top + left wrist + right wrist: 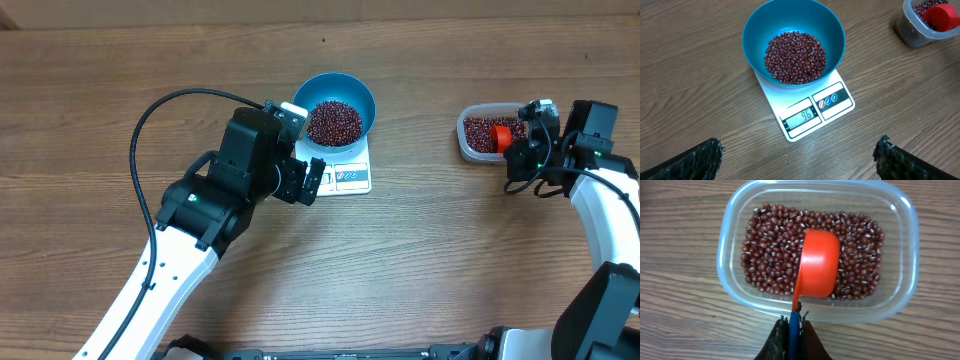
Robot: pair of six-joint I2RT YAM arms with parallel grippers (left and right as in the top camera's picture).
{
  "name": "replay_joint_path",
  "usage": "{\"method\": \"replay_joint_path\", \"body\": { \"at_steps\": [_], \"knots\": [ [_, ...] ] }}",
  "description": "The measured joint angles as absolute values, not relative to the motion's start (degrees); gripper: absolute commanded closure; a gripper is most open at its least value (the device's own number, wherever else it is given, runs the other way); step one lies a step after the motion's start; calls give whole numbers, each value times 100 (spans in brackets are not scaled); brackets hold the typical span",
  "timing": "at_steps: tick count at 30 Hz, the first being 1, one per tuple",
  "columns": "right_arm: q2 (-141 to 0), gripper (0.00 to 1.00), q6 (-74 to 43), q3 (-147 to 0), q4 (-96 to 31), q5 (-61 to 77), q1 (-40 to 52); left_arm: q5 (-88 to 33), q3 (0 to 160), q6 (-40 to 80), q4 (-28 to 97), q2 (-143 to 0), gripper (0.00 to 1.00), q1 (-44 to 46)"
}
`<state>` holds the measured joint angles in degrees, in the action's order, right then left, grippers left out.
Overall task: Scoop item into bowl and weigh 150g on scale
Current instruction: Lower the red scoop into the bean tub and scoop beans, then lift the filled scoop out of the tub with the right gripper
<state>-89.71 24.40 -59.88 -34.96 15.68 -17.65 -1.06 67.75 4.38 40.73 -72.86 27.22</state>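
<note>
While the left claw (797, 161) stands released, its two dark fingers (700, 159) spread wide at the lower corners of the left wrist view and gripping nothing, it hangs over bare worktop (100, 100) just short of the scale (775, 95). Beyond the fingers, the white scale lies flat and square to the worktop grain, display window (803, 116) and button panel (832, 99) along the edge nearest the claw; the display reads 96. On the far part of the scale sits the blue bowl (755, 30), upright, overlapping the platform's far edge, with a heap of dark red beans (795, 57) covering its bottom and well below its rim. On the right side, well apart from the scale, the right claw (792, 330) is clenched on the thin handle of an orange-red scoop (817, 265), the handle appearing blue where the fingers pinch it. The scoop's cup lies past the claw, inside a clear plastic tub (725, 260), resting on more of the same beans (770, 255); its smooth outer wall faces the wrist camera, and its mouth cannot be seen. The tub stands flat on the worktop, near the right edge of the overhead view.
</note>
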Motion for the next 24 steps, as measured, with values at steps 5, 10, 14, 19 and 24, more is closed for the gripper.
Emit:
{"method": "replay_joint_path", "body": {
  "at_steps": [5,10,14,19,24],
  "knots": [
    [-8980,96,2322,-5988,-3573,1984,-1793,-106,6775,438,4073,-7286,0,2722],
    [-9017,96,2023,-5988,-3564,2423,-1802,-106,6775,438,4073,-7286,0,2722],
    [-9039,96,1828,-5988,-3557,2552,-1802,-106,6775,438,4073,-7286,0,2722],
    [-9124,96,1702,-5988,-3509,2661,-1815,-106,6775,438,4073,-7286,1,2722],
    [-9386,96,1669,-5988,-3406,3146,-1994,-106,6775,438,4073,-7286,1,2722]
  ]
}}
